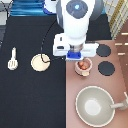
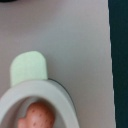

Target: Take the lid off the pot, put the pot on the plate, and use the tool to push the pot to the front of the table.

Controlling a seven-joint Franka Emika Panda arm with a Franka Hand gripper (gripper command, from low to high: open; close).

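The pot [image 1: 83, 67] sits uncovered on the stove [image 1: 107, 82], reddish contents showing, with the gripper [image 1: 77, 57] directly above its upper rim; I cannot tell how the gripper is set or whether it holds anything. The plate [image 1: 40, 62] lies toward the exterior view's left on the table [image 1: 30, 95], the tool [image 1: 13, 58] farther left, handle pointing to that view's top

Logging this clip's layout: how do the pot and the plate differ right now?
The pot sits on the brownish stove top with reddish contents; the plate lies bare on the black table. The pot is deep, the plate flat. The gripper hangs just above the pot, away from the plate. Both are round.
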